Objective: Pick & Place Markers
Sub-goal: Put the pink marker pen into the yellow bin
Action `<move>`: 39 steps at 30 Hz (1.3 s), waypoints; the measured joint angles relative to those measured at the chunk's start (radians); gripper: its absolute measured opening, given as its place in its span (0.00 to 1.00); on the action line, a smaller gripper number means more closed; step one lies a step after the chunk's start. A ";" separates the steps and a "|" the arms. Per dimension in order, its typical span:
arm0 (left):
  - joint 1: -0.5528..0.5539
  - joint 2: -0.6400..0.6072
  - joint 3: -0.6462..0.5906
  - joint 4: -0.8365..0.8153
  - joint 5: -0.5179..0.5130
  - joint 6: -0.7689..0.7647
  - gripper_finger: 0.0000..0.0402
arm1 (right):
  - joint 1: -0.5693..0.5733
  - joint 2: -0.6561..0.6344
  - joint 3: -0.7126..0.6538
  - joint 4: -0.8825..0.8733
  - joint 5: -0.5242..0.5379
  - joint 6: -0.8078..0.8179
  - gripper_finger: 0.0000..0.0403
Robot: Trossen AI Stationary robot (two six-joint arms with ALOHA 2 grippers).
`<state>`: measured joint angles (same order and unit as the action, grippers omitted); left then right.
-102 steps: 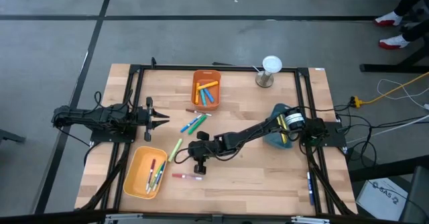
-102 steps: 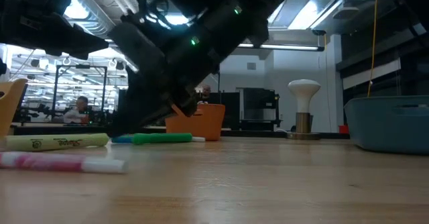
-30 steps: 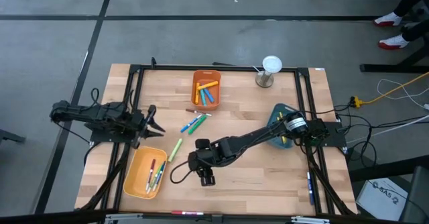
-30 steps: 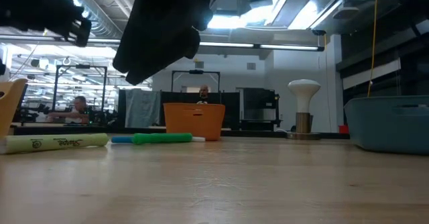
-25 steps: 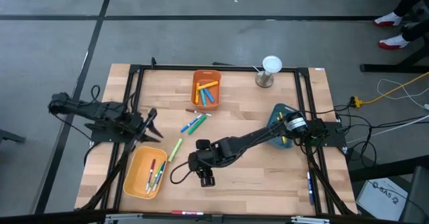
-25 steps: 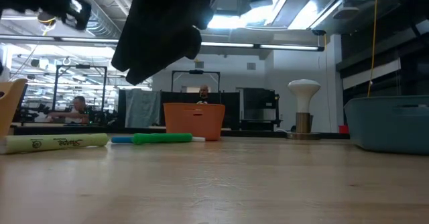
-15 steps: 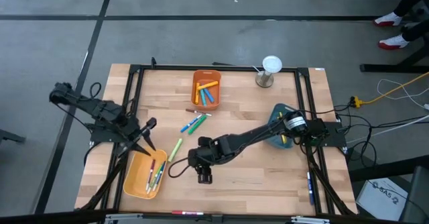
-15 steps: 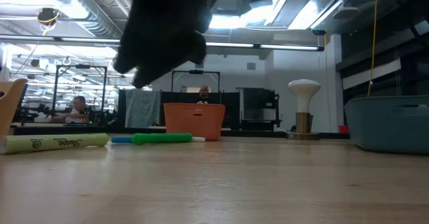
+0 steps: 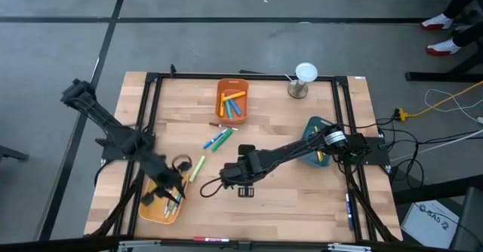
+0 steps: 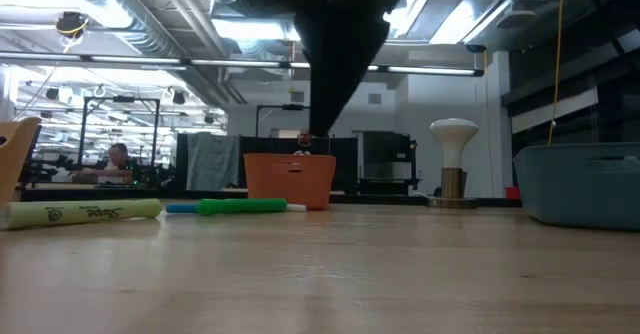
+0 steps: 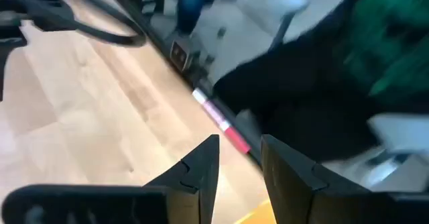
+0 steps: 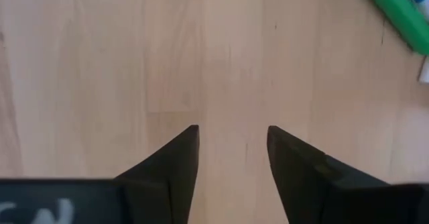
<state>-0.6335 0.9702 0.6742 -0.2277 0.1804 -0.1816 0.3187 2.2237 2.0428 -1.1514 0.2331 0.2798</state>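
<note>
Coloured markers lie in the orange bin [image 9: 232,101] at the far side and in the yellow bin [image 9: 161,198] at the near left. Green and blue markers [image 9: 217,139] and a yellow-green marker [image 9: 198,167] lie loose on the table. A pink marker [image 11: 220,121] lies along the frame rail at the table's near edge. My left gripper [image 9: 172,182] hangs open over the yellow bin, its fingers [image 11: 201,167] holding nothing. My right gripper [image 9: 243,190] stands open over bare wood mid-table, pointing steeply down, with a green marker [image 12: 395,16] beyond it.
A blue bin [image 9: 317,150] sits at the right under my right arm. A white-topped stand [image 9: 304,78] is at the far right. Black frame rails [image 9: 151,116] run along the table's edges. People show in the room behind.
My left arm has swung from the table's left edge toward the near edge, rising, and now hangs over the yellow bin, blurred by its motion. My right gripper has shifted a little toward the table's right and tipped more steeply down.
</note>
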 joint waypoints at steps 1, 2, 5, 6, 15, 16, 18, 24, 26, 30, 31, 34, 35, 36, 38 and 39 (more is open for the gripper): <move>-0.023 0.043 0.043 -0.046 -0.037 0.007 0.27 | 0.000 0.000 -0.008 0.000 0.001 0.000 0.42; -0.044 0.086 0.086 -0.095 -0.077 0.009 0.27 | 0.000 0.000 -0.018 -0.005 0.002 -0.001 0.42; -0.097 0.209 0.209 -0.204 -0.168 0.009 0.27 | 0.000 0.000 -0.056 -0.039 0.002 0.001 0.41; -0.113 0.244 0.243 -0.231 -0.185 0.008 0.27 | 0.000 -0.005 -0.076 -0.051 0.002 0.005 0.40; -0.185 0.478 0.414 -0.290 -0.213 -0.034 0.26 | 0.013 -0.257 -0.502 0.252 0.003 0.147 0.40; -0.185 0.498 0.414 -0.282 -0.214 -0.051 0.26 | 0.019 -0.293 -0.555 0.316 0.002 0.167 0.40; -0.184 0.535 0.414 -0.279 -0.214 -0.086 0.26 | 0.029 -0.352 -0.640 0.429 0.002 0.209 0.40; -0.169 0.639 0.414 -0.202 -0.193 -0.146 0.25 | 0.048 -0.423 -0.750 0.510 0.010 0.320 0.40; -0.166 0.662 0.419 -0.160 -0.179 -0.133 0.25 | 0.053 -0.422 -0.752 0.513 0.010 0.331 0.40; -0.167 0.700 0.442 -0.066 -0.157 -0.075 0.23 | 0.055 -0.421 -0.752 0.526 -0.001 0.347 0.40; -0.169 0.712 0.449 -0.055 -0.150 -0.068 0.23 | 0.055 -0.420 -0.752 0.534 -0.001 0.348 0.40; -0.171 0.755 0.475 -0.051 -0.114 -0.060 0.19 | 0.054 -0.420 -0.752 0.564 0.001 0.348 0.40; -0.171 0.770 0.483 -0.042 -0.095 -0.060 0.18 | 0.054 -0.420 -0.752 0.573 0.002 0.348 0.40; -0.171 0.786 0.492 -0.028 -0.082 -0.060 0.17 | 0.054 -0.420 -0.752 0.582 0.002 0.348 0.40; -0.171 0.817 0.502 -0.015 -0.063 -0.059 0.15 | 0.054 -0.419 -0.752 0.603 0.002 0.349 0.40; -0.171 0.833 0.505 -0.003 -0.049 -0.059 0.14 | 0.054 -0.419 -0.752 0.613 0.002 0.349 0.40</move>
<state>-0.8043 1.8032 1.1788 -0.2309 0.1314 -0.2403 0.3729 1.8046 1.2907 -0.5385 0.2348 0.6285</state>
